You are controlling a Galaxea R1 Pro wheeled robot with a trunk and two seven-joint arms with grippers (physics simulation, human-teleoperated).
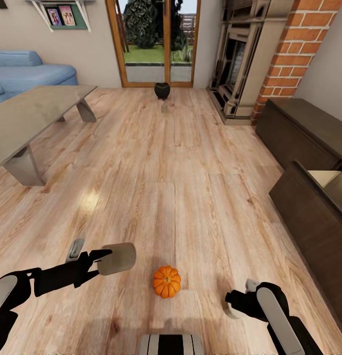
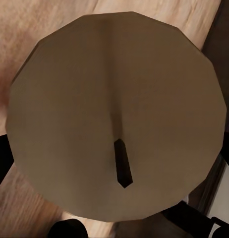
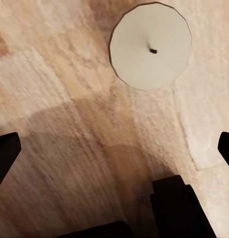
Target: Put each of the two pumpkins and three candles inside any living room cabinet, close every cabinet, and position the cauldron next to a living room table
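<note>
My left gripper (image 1: 102, 257) is shut on an off-white candle (image 1: 117, 258), held on its side above the floor; in the left wrist view the candle's wick end (image 2: 114, 114) is very close. An orange pumpkin (image 1: 167, 281) sits on the floor between my arms. My right gripper (image 1: 233, 301) is open low over the floor, with another candle (image 3: 150, 46) standing ahead of its spread fingers (image 3: 5, 153), apart from them. The black cauldron (image 1: 162, 90) stands far off by the glass door, a third candle (image 1: 164, 107) just in front of it.
The low coffee table (image 1: 37, 111) stands at the left, a blue sofa (image 1: 27, 71) behind it. The dark cabinet (image 1: 299, 125) runs along the right wall with one drawer (image 1: 333, 180) pulled out. A brick fireplace (image 1: 249, 54) is at the back right. Open wooden floor lies between.
</note>
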